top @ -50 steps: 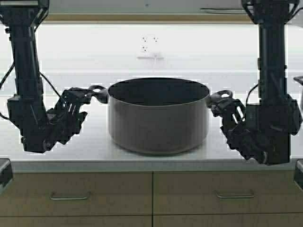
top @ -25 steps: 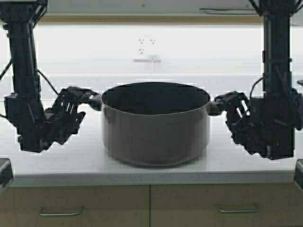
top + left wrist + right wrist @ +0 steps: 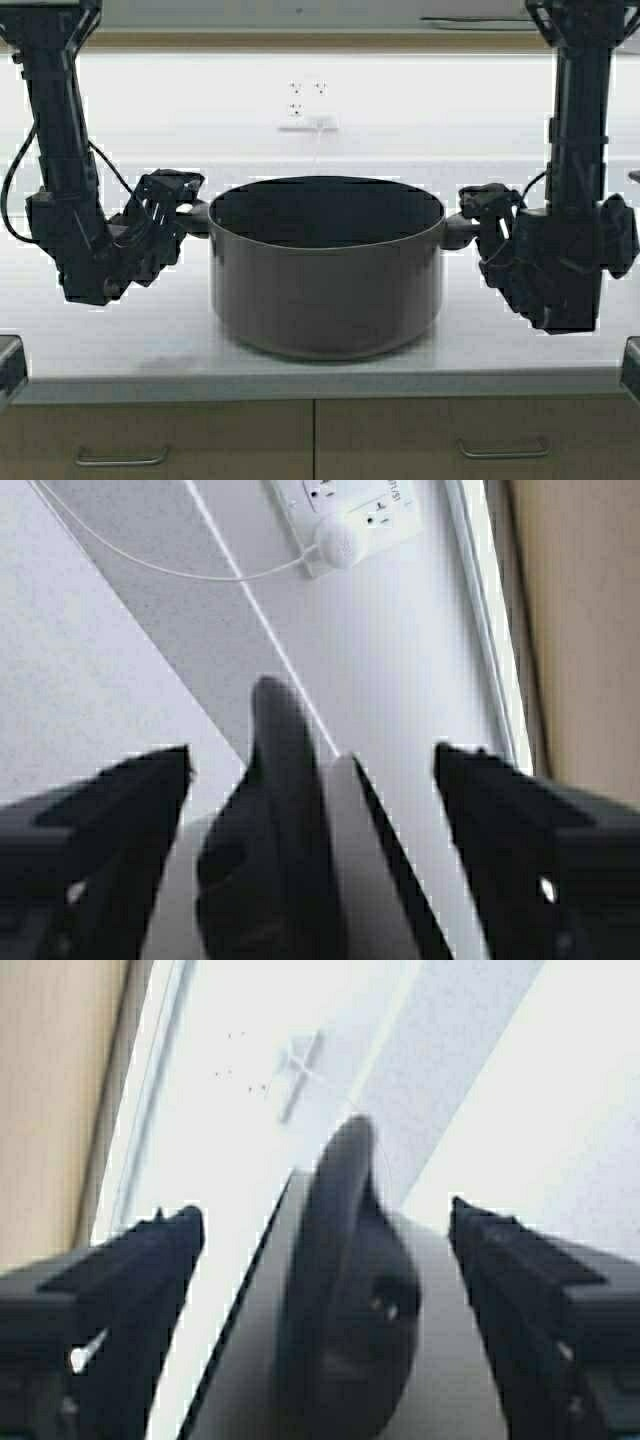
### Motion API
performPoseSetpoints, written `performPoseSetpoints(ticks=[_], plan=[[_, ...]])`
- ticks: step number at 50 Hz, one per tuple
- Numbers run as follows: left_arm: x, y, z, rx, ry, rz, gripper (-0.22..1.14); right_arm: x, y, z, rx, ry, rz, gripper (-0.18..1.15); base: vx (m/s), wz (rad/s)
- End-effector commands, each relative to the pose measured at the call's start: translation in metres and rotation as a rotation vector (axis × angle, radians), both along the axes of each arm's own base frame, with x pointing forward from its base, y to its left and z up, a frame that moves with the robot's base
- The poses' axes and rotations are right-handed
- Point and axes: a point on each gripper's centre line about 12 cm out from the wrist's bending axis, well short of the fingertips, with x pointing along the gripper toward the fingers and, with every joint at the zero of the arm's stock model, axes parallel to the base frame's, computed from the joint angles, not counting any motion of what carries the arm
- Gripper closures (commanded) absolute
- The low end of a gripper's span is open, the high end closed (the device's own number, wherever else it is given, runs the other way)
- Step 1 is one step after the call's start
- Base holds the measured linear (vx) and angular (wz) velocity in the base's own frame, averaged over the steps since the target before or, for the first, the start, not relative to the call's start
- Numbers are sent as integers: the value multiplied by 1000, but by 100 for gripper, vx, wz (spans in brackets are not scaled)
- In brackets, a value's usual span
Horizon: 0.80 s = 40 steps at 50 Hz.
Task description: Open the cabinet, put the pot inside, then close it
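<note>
Pot: we count one, a big wide dark grey stockpot, no lid, dull dark inside, w/ 2 black loop handles at the rim, one per side. It sits upright on the white counter, mid-width and nearer the front edge than the back wall.

Grippers: we count 2, one each side of the pot. Left gripper is at the pot's left handle, right gripper at the right handle. In the left wrist view the fingers are spread wide, the handle standing between them w/ clear gaps on both sides, so nothing is gripped. Same in the right wrist view: fingers spread apart, handle in the middle, untouched by either one.

Below the counter's front edge we see 2 tan drawer fronts, each w/ one horizontal handle: left, right. On the back wall there's one white outlet plate w/ a plug and thin white cord hanging from it. A tan strip runs along the top above the wall; we can't tell if it's the cabinet.
</note>
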Motion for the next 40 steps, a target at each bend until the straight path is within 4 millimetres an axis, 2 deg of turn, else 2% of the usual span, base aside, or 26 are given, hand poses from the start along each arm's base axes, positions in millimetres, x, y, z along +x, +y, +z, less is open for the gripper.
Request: performPoseSetpoints(ticks=[1, 15, 20, 22, 25, 29, 32, 35, 37, 40], plan=[[17, 2, 14, -15, -37, 14, -11, 17, 0, 0, 59, -41, -6, -7, 0, 0], [21, 5, 8, -9, 4, 48, -10, 27, 5, -3, 108, -55, 19, -5, 0, 0], [21, 6, 8, -10, 4, 55, -5, 27, 5, -3, 127, -49, 28, 6, 0, 0], [22, 5, 10, -11, 1, 54, 3, 26, 5, -3, 136, -46, 28, 17, 0, 0], [22, 5, 11, -10, 9, 52, 20, 26, 4, -4, 146, -39, 30, 41, 0, 0], [22, 5, 11, -10, 14, 50, 54, 23, 4, -4, 159, -30, 34, 83, 0, 0], [21, 5, 11, -9, 17, 50, 83, 22, 4, -3, 163, -26, 31, 105, 0, 0], [20, 5, 12, -7, 16, 51, 102, 22, 3, -1, 164, -27, 27, 102, 0, 0], [20, 5, 14, -8, 15, 51, 102, 20, 2, 1, 162, -25, 27, 94, -1, 0], [19, 6, 17, -8, 15, 51, 93, 19, 2, 4, 157, -24, 27, 85, -1, 1]])
